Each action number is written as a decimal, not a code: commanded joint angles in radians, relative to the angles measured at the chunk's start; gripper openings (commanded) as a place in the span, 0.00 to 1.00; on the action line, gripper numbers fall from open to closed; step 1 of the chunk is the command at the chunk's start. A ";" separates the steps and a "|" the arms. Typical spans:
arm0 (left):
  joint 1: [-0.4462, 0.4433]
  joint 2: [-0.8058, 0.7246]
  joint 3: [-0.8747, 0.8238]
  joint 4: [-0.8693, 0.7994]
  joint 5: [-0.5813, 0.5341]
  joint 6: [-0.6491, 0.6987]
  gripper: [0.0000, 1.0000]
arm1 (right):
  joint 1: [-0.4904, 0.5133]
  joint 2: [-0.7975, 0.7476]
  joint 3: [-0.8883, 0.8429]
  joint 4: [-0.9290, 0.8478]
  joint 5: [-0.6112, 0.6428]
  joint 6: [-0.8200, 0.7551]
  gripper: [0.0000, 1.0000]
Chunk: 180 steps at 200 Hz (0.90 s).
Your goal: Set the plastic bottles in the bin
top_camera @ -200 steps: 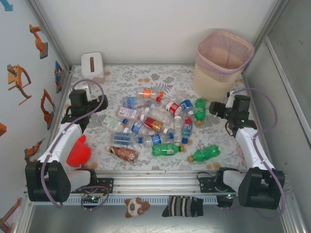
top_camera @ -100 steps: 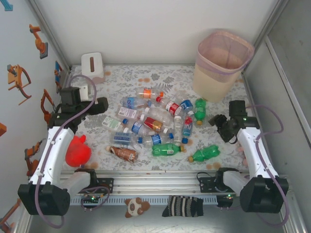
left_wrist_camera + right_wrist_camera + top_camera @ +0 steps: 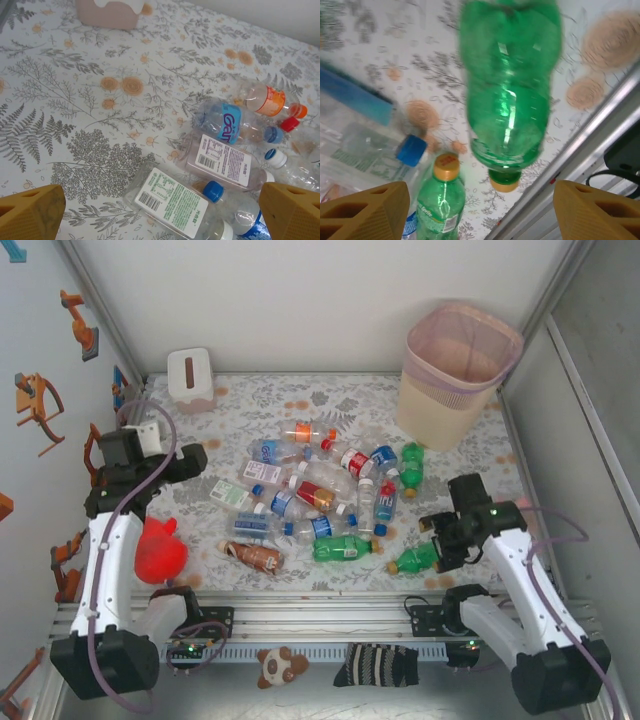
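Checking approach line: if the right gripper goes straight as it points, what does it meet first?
Probably the green bottle lying by the table's near edge. It sits centred ahead of the right gripper, whose jaws stand open. The gap to it is unclear.

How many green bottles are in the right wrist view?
2. One green bottle lies centre, cap toward the camera; the Sprite bottle lies lower left, cut off by the frame.

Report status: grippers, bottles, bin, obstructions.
Left gripper open, empty, above clear bottles. Right gripper open over green bottle, not gripping. Bin upright, far right corner. Second green bottle close alongside.
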 commanded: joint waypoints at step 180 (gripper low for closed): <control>0.074 -0.005 -0.035 0.035 0.135 -0.027 0.97 | 0.010 0.267 -0.182 0.295 0.079 0.026 0.75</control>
